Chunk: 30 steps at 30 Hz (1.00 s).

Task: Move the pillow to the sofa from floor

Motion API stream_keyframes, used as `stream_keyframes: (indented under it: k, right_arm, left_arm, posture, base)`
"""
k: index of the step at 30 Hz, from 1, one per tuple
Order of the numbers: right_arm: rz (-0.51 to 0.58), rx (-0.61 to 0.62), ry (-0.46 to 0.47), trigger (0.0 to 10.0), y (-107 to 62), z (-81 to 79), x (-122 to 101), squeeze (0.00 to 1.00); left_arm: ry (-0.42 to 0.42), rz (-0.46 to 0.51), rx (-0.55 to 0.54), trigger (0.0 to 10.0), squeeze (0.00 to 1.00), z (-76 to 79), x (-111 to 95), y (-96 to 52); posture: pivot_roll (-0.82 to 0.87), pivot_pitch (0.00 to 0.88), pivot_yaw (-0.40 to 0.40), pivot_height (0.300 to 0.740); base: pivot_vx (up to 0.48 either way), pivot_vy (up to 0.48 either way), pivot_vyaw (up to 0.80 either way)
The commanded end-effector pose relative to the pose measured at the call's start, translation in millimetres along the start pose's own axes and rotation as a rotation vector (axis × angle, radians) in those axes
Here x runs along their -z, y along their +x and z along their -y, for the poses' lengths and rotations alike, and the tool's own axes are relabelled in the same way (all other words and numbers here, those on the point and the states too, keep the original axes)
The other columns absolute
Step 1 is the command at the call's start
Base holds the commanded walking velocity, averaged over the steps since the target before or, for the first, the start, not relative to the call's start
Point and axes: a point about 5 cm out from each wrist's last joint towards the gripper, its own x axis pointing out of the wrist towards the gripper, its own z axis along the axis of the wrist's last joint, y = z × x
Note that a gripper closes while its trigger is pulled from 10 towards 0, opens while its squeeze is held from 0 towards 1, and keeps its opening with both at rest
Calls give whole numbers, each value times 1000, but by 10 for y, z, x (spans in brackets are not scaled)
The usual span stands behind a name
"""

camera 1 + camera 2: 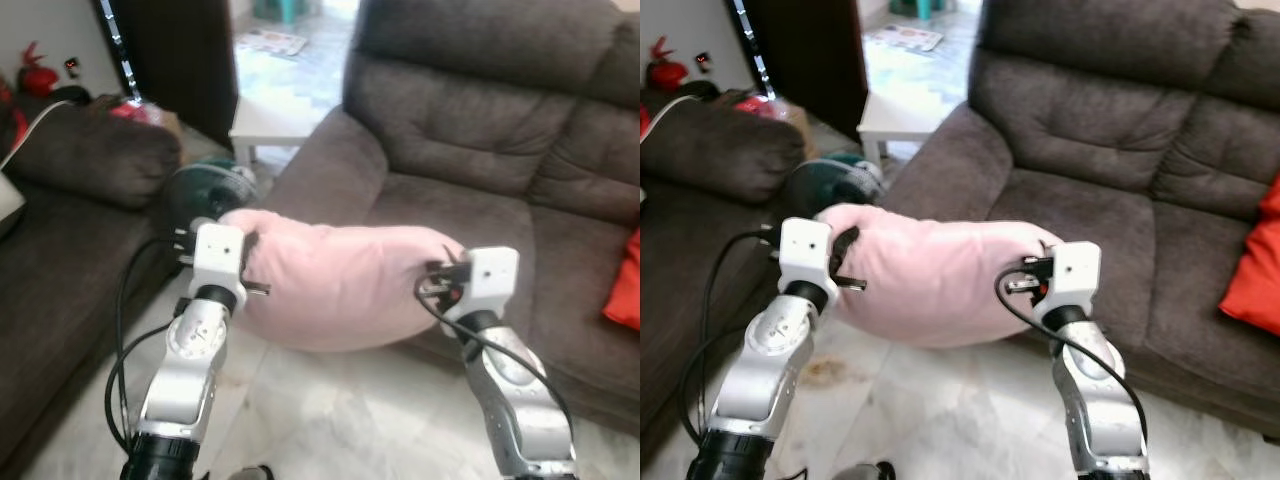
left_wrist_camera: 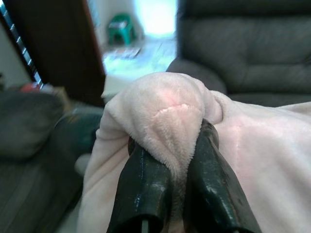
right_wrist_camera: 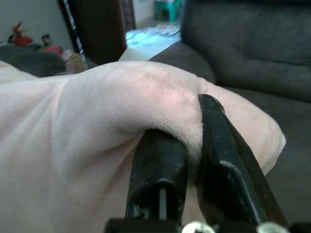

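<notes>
A soft pink pillow point(image 1: 340, 285) hangs in the air between my two arms, above the pale tiled floor and just before the front edge of the dark brown sofa point(image 1: 470, 215). My left gripper point(image 2: 172, 160) is shut on the pillow's left end, pinching a fold of its fabric. My right gripper point(image 3: 194, 145) is shut on the pillow's right end in the same way. The sofa seat lies directly behind and slightly right of the pillow.
A second dark sofa point(image 1: 60, 260) with a brown cushion point(image 1: 95, 150) runs along my left. A fan point(image 1: 205, 195) stands on the floor and a white low table point(image 1: 275, 120) behind it. A red cushion point(image 1: 625, 280) sits on the sofa's right.
</notes>
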Motion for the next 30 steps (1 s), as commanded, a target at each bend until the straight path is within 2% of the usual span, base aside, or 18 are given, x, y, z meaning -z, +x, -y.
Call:
stream_keyframes:
  k: [1,20,27,30]
  right_arm:
    - [92,1,-12,10000,-10,24,-201,0]
    - [116,-18,-15,10000,24,-31,-267,0]
    - [191,-28,-28,10000,67,-55,-491,0]
    - [241,-31,-32,10000,101,-67,-646,0]
  left_arm:
    - [-12,98,55,10000,0,142,-200,15]
    - [0,127,66,10000,0,150,-278,46]
    - [18,182,54,10000,0,74,-451,110]
    - [29,232,60,10000,0,45,-609,167]
  posture:
    - [74,84,-52,740]
    - [78,50,-51,740]
    - [86,56,-56,740]
    - [87,55,-55,740]
  base:
    - [480,0,0]
    - [480,0,0]
    - [480,0,0]
    - [480,0,0]
